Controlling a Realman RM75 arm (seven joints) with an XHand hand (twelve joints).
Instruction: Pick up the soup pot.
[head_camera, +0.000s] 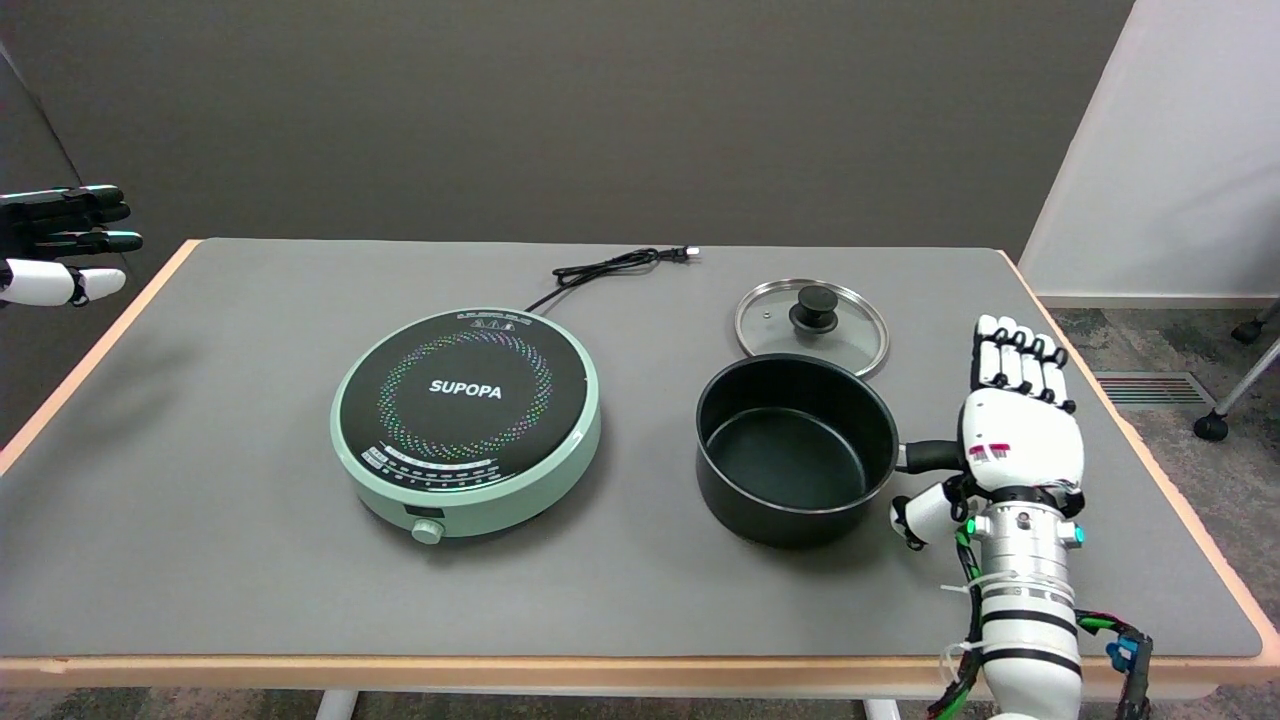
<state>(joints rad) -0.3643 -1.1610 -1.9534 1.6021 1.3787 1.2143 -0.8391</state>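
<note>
The soup pot (790, 450) stood on the desk (200, 500) beside the induction cooker (466, 420). The right hand (1010, 440) hovered over its handle (925, 456), fingers stretched, grasping nothing. Approach step, I judged; next it should close around the handle.

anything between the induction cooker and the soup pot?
Nothing. In the head view, only bare grey table mat separates the induction cooker from the soup pot. The glass lid lies behind the pot.
</note>
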